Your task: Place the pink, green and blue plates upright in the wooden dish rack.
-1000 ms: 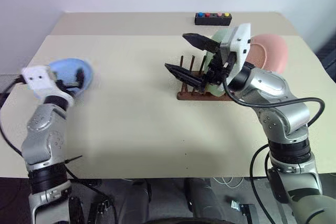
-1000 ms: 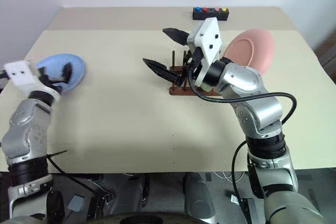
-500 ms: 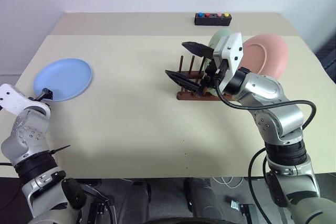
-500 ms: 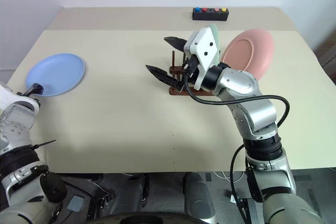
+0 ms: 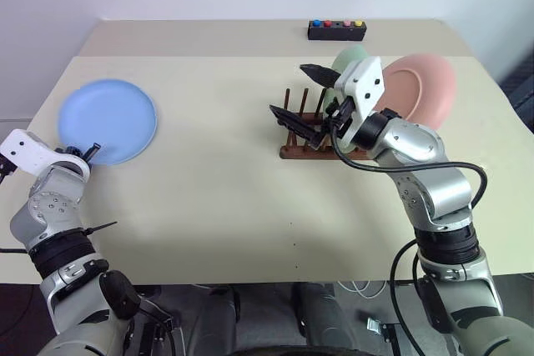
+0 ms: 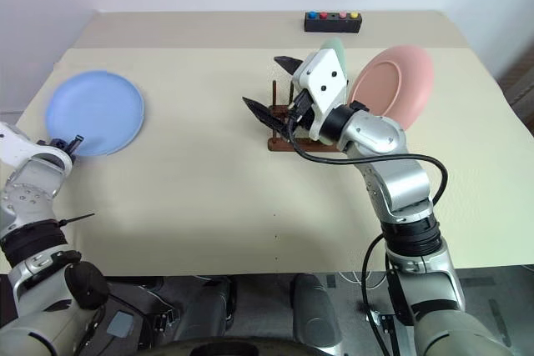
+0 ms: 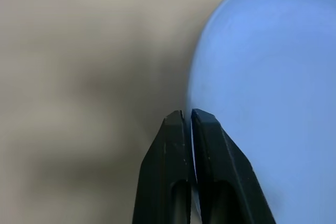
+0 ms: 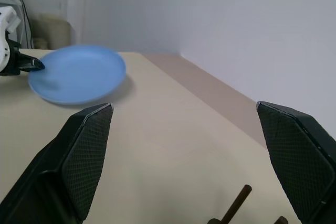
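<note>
Blue plate point(image 5: 108, 120) sits at the table's point(image 5: 209, 198) left side, its near rim pinched in the left gripper point(image 5: 90, 150); the left wrist view shows both black fingers point(image 7: 173, 150) clenched together on the plate's edge. The plate looks tilted, its far edge raised off the tabletop. Wooden dish rack point(image 5: 310, 146) stands right of centre, well apart from the blue plate. Green plate point(image 5: 349, 62) and pink plate point(image 5: 424, 87) stand upright at the rack's right end, green just left of pink. Right gripper point(image 5: 302, 93) hovers over the rack's left pegs, jaws spread wide and grasping nothing. Black button box point(image 5: 337, 30) lies at the far edge.
</note>
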